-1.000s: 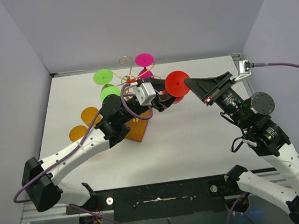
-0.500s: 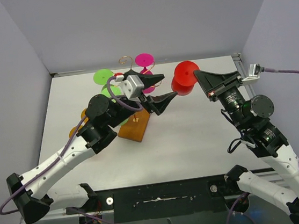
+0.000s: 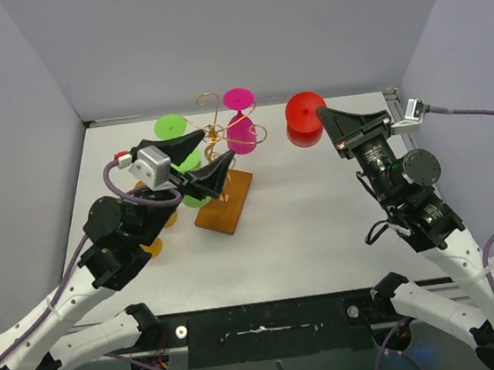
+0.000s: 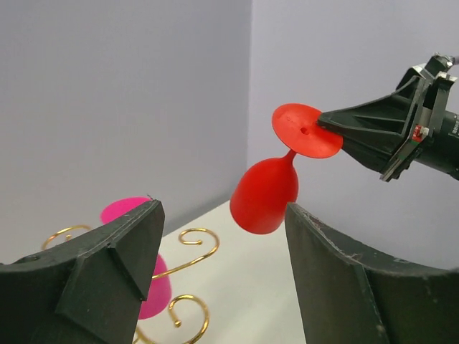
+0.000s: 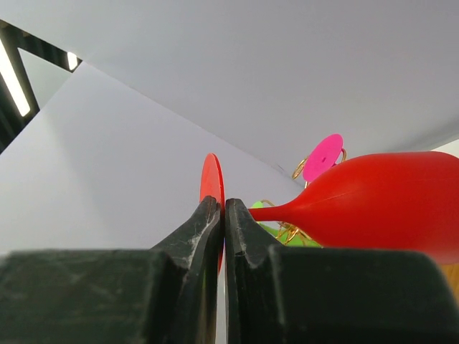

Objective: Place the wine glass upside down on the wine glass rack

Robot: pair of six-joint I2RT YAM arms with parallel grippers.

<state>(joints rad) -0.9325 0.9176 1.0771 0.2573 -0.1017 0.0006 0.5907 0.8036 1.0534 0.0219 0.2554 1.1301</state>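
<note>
Pincers, two: right gripper (image 3: 323, 121) pinching the foot disc of the red wine glass (image 4: 267, 192), bowl tilted downward, aloft and well right of the wine glass rack (image 3: 229, 209); left gripper (image 3: 217, 145), jaws spread and empty, lately released the glass and withdrew beside the rack; handover judged complete, hanging outstanding.

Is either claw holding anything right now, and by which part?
The right claw pinches the red wine glass by the rim of its round foot. The left claw is open and holds nothing.
</note>
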